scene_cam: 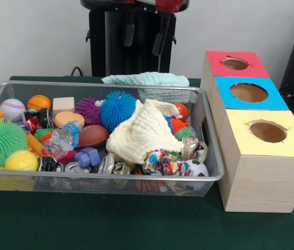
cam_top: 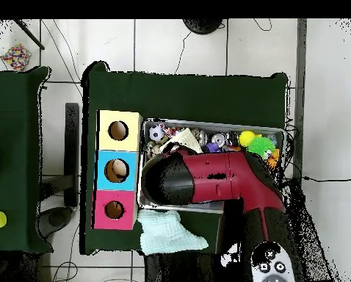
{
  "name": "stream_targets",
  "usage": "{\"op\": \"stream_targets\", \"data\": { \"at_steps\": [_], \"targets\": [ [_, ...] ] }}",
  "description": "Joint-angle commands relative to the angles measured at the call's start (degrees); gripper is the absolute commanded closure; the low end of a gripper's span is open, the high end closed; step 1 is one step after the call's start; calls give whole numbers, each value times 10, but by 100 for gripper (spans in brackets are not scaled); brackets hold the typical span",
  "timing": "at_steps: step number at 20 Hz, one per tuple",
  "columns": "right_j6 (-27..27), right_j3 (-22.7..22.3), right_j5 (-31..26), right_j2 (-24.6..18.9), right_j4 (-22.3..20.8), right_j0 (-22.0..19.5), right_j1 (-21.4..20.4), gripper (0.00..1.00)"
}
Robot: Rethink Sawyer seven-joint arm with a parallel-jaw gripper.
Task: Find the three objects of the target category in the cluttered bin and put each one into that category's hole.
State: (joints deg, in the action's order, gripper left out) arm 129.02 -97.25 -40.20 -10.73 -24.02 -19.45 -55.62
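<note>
A wire mesh bin (scene_cam: 209,174) sits on a green table (scene_cam: 136,229), packed with toys and scraps. To its right, just beside it, stands a row of three wooden boxes, each with one round hole on top: a red-topped box (scene_cam: 235,63) farthest back, a blue-topped box (scene_cam: 248,92) in the middle, and a yellow-topped box (scene_cam: 267,133) nearest the table's front edge.

From the front, only the dark lower parts of the robot arm (cam_top: 208,178) show at the top edge, and the gripper's two dark fingers hang down there, spread apart, so its jaws are open. From overhead the red and black arm lies across the bin, hiding most of its contents.

What can be counted in the bin: one cream cloth (scene_cam: 141,133) heaped in the middle, covering whatever lies beneath; one blue spiky ball (scene_cam: 117,108); one purple spiky ball (scene_cam: 88,108); one green spiky ball (scene_cam: 1,140) at the left end; one baseball (scene_cam: 12,109); one small basketball (scene_cam: 39,102); one brown football (scene_cam: 93,135); one yellow ball (scene_cam: 21,160); one soccer ball (scene_cam: 196,168) in the front right corner; one crushed plastic bottle (scene_cam: 63,138); one wooden block (scene_cam: 63,104). Several crushed cans along the front wall are hard to separate. One pale green cloth (scene_cam: 145,79) lies on the table behind the bin.
</note>
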Motion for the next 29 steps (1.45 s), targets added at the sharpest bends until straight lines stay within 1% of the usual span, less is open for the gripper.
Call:
{"op": "stream_targets", "data": {
  "at_steps": [1, 4, 6, 8, 9, 10, 11, 12, 13, 14, 15, 16, 18, 20, 21, 23, 28, 29],
  "targets": [
    [-103, 33, -38, -54, -11, -20, 41, 0],
    [-130, 66, -64, -66, -17, -26, 55, 0],
    [-140, 73, -69, -74, -17, -30, 61, 0],
    [-142, 56, -43, -80, -20, -36, 54, 0],
    [-168, 34, 0, -104, -24, -51, 46, 0],
    [-212, 11, 43, -148, -23, -77, 41, 0],
    [-235, -14, 81, -183, -27, -95, 28, 0],
    [-243, -33, 91, -203, -24, -105, 13, 0],
    [-243, -49, 94, -210, -24, -105, -9, 0],
    [-235, -64, 82, -210, -18, -101, -30, 0],
    [-227, -76, 67, -217, -6, -102, -42, 0],
    [-210, -87, 53, -213, 2, -97, -57, 0],
    [-171, -95, 10, -201, 24, -84, -76, 0],
    [-149, -90, -38, -194, 45, -74, -88, 0],
    [-145, -84, -57, -191, 50, -71, -91, 0],
    [-144, -76, -72, -189, 51, -68, -92, 0],
    [-139, -71, -68, -186, 51, -70, -79, 0],
    [-141, -70, -76, -187, 53, -71, -78, 0]
  ]
}}
